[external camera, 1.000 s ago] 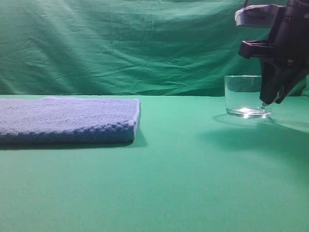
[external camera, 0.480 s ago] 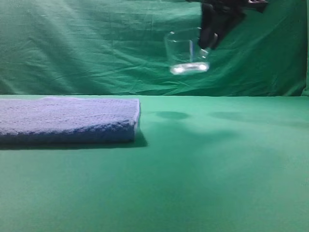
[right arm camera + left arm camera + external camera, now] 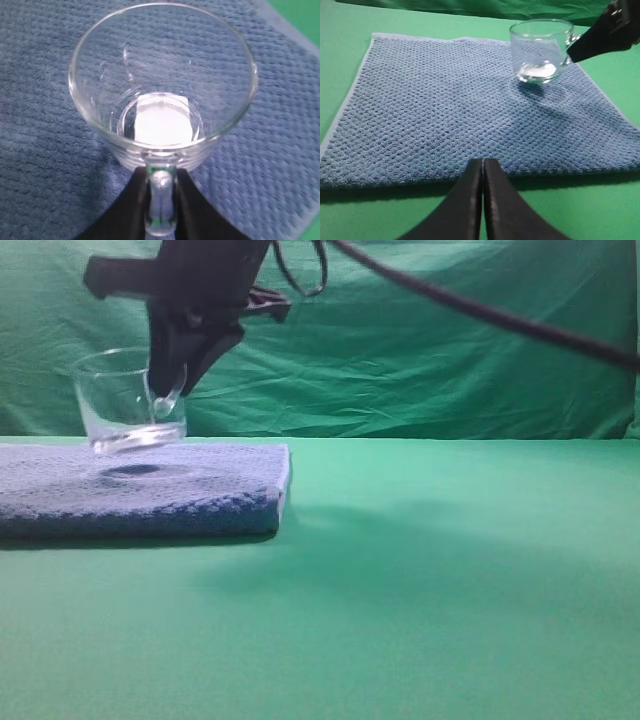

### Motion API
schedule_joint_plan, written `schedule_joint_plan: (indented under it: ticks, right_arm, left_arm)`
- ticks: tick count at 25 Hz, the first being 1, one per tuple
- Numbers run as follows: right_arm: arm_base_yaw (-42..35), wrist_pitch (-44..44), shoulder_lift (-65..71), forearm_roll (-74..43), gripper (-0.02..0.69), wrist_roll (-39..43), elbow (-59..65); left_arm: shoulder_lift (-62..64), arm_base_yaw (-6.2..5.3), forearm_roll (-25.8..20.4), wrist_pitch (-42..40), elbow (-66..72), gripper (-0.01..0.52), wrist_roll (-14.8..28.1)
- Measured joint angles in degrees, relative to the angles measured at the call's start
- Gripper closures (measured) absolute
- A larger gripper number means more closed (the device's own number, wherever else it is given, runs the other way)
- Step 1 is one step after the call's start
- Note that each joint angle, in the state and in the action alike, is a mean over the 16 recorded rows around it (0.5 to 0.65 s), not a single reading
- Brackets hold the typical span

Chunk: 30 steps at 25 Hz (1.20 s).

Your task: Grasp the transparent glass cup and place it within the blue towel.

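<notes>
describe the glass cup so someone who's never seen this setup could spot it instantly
Find the blue towel lying flat on the green table, at the left of the high view. Just above its top surface hangs the transparent glass cup, tilted, its small handle pinched by the right claw. It is the only clear, see-through object in the scene.

Green cloth-covered table (image 3: 450,580) carries the blue towel (image 3: 140,490), lying flat on it

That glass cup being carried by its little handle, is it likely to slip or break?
Probably fragile: the transparent glass cup is clear glass. It may swing, since the right gripper pinches only the handle. Its thick base suggests weight, and the blue towel below should cushion it.
</notes>
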Motion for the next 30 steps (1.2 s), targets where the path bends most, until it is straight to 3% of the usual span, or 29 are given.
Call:
schedule_joint_plan:
  ticks: [6,10,14,22,30]
  right_arm:
    - [0.28,4.33,-0.74,-1.09,0.387,0.48,-1.97]
    - [0.24,10.03,-4.31,-3.36,0.387,2.39,-3.34]
    - [0.06,16.14,-9.9,-5.85,0.442,5.62,-4.68]
    - [-0.51,23.45,-26.19,-10.54,0.639,12.73,-2.37]
    - [-0.9,18.13,-45.71,-11.25,0.665,15.78,14.93]
  left_arm:
    - [0.0,0.0,0.0,0.0,0.0,0.514,0.0]
    - [0.0,0.0,0.0,0.0,0.0,0.514,0.0]
    - [0.0,0.0,0.0,0.0,0.0,0.514,0.0]
    - [0.0,0.0,0.0,0.0,0.0,0.514,0.0]
    - [0.0,0.0,0.0,0.0,0.0,0.514,0.0]
